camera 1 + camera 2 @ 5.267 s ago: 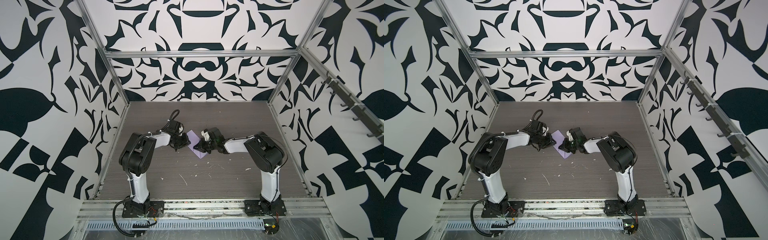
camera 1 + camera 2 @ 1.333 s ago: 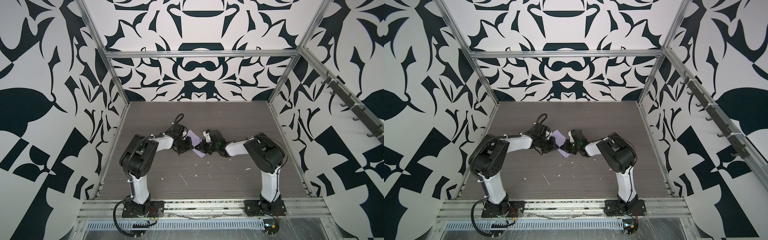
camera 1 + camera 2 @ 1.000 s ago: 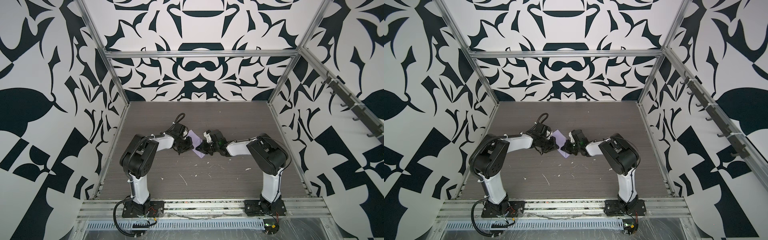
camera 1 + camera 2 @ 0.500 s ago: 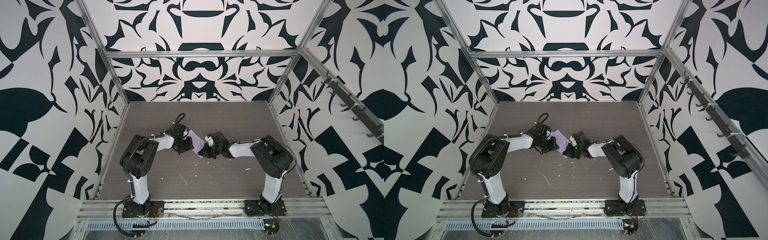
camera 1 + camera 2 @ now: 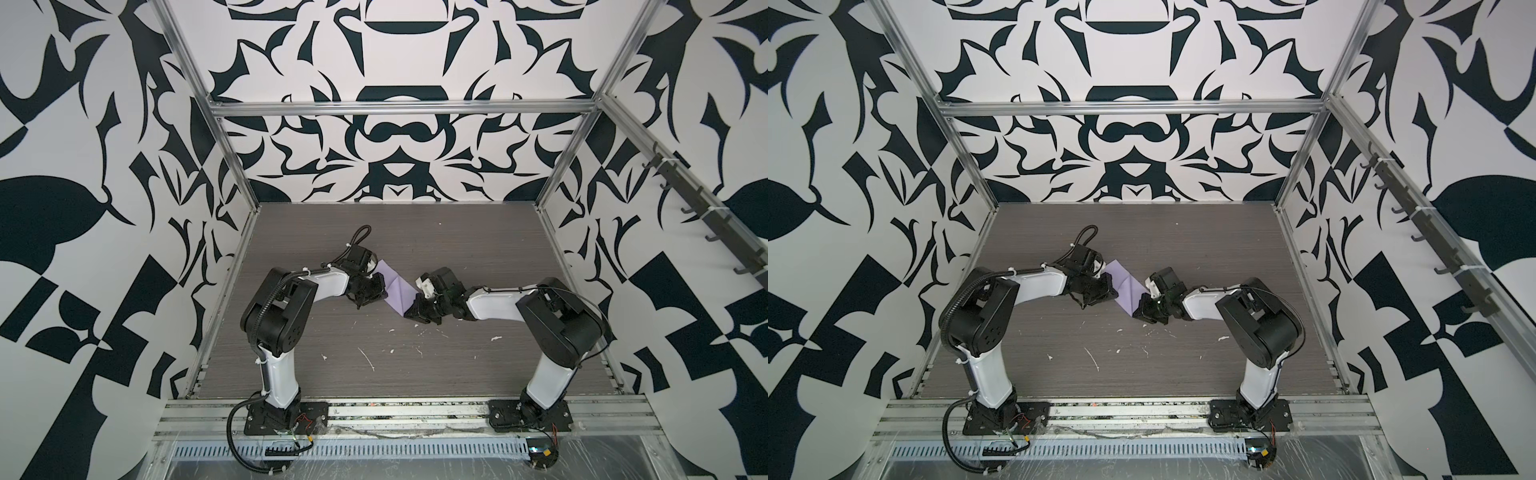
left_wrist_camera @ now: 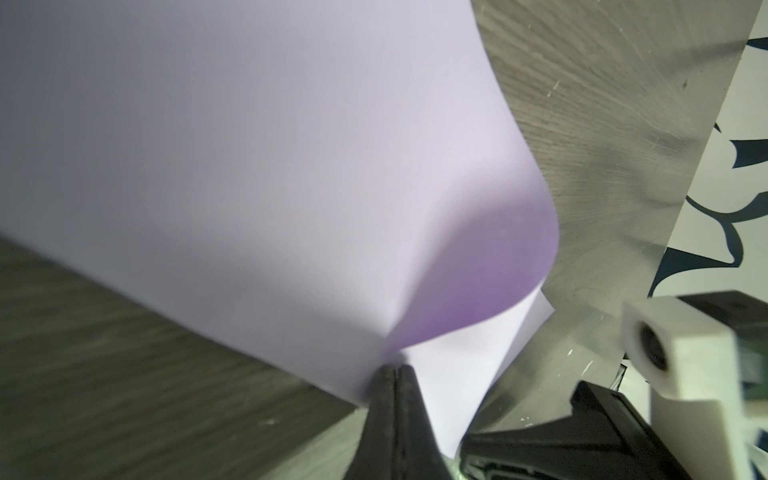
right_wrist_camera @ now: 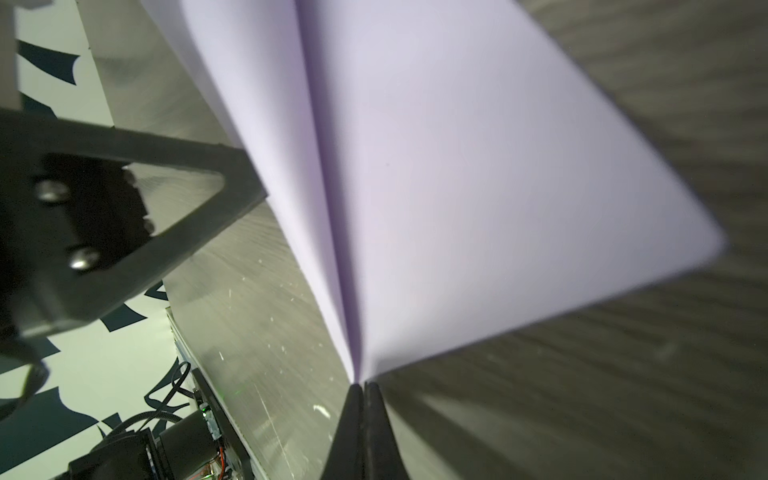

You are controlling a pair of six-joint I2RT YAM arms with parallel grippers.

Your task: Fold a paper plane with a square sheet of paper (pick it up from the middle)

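Paper: the square sheet of paper [image 5: 395, 289], lilac, matte, creased down its middle, one edge curling (left wrist view), held mid-table.
Left gripper [image 5: 379, 287]: at the paper's 9 o'clock, jaws clamped on its edge.
Right gripper [image 5: 414, 306]: at 4 o'clock, jaws pinching the crease's end.
Around: white flecks [image 5: 368, 359] at 6 o'clock on the table [image 5: 457, 249].
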